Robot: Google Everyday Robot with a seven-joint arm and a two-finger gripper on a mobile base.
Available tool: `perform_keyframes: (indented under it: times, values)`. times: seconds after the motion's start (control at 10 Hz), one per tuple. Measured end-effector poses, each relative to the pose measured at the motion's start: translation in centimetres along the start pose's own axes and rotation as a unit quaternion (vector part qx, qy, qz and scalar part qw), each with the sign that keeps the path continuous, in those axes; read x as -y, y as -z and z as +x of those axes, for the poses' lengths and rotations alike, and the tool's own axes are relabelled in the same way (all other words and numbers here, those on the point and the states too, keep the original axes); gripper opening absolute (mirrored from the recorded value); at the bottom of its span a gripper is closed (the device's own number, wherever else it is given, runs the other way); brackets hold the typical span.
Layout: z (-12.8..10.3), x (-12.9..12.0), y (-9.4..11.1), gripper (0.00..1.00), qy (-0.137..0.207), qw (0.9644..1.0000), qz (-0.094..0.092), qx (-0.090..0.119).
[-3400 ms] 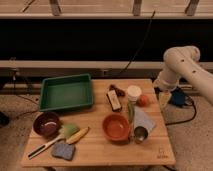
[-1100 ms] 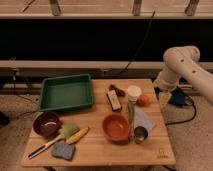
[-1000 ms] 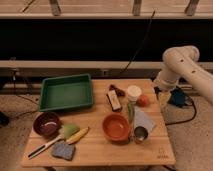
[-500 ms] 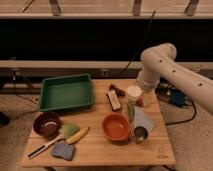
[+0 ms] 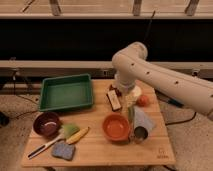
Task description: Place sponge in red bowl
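Observation:
The blue-grey sponge (image 5: 63, 149) lies flat at the front left of the wooden table (image 5: 100, 152). The orange-red bowl (image 5: 116, 126) stands near the table's middle front, to the right of the sponge, and holds nothing. My white arm reaches in from the right. Its gripper (image 5: 121, 91) hangs over the back middle of the table, by the white cup. It is behind the red bowl and far from the sponge.
A green tray (image 5: 66, 92) sits at the back left and a dark maroon bowl (image 5: 46, 123) at the left. A green-headed brush (image 5: 69, 131) and a yellow object (image 5: 79, 135) lie by the sponge. A folded cloth (image 5: 143, 119), metal can (image 5: 140, 134), white cup (image 5: 135, 93) and orange ball (image 5: 144, 100) stand at the right.
The arm has swung left from beyond the table's right edge to over the back middle of the table. The objects on the table have not moved.

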Motion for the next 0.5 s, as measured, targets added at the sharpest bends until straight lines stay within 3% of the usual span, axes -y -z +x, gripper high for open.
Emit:
perform_keyframes:
  times: [0.2,0.5]
  values:
    - [-3.2,1.2,-0.2,0.77,0.041,0.9992,-0.001,-0.003]
    - [-7.7,2.6,-1.5,0.77,0.099,0.9950,-0.013,0.002]
